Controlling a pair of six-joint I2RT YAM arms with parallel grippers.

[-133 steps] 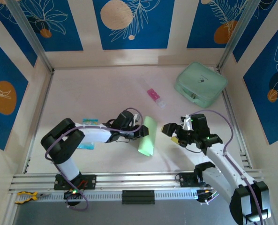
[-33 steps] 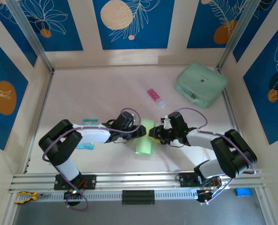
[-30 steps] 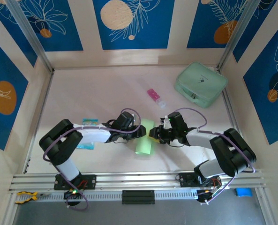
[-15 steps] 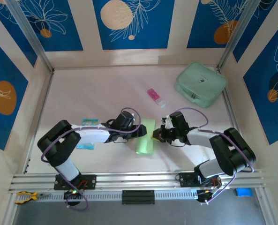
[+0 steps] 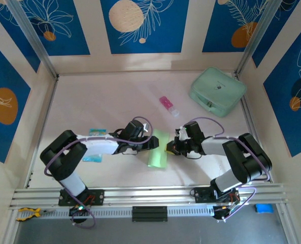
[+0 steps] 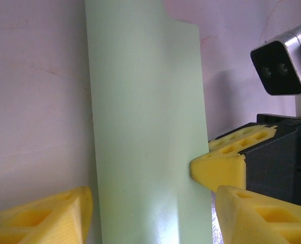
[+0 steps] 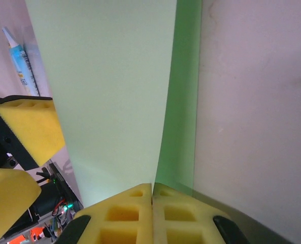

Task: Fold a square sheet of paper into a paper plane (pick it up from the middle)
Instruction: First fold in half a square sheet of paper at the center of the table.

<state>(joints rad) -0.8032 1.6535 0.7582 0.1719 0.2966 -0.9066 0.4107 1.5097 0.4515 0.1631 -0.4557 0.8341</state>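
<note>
The square sheet of paper [image 5: 158,152] lies folded into a long pale-green strip mid-table, between the two arms. My left gripper [image 5: 154,143] is open. In the left wrist view its yellow fingers [image 6: 48,216] stand on both sides of the strip [image 6: 145,117], low over it. My right gripper [image 5: 169,148] comes from the right and is shut on the right edge of the strip's top layer [image 7: 109,91]. The closed fingertips [image 7: 153,192] hold that layer a little above the darker green lower layer [image 7: 183,101].
A mint-green case [image 5: 217,91] sits at the back right. A pink-and-white tube [image 5: 168,105] lies behind the paper. A blue-and-white packet [image 5: 96,132] lies beside the left arm. Aluminium rails [image 5: 140,195] run along the near table edge.
My right gripper has closed onto the paper's right edge and drawn slightly to the right, and the strip has shifted a little with it. The left gripper has stayed open over the paper.
</note>
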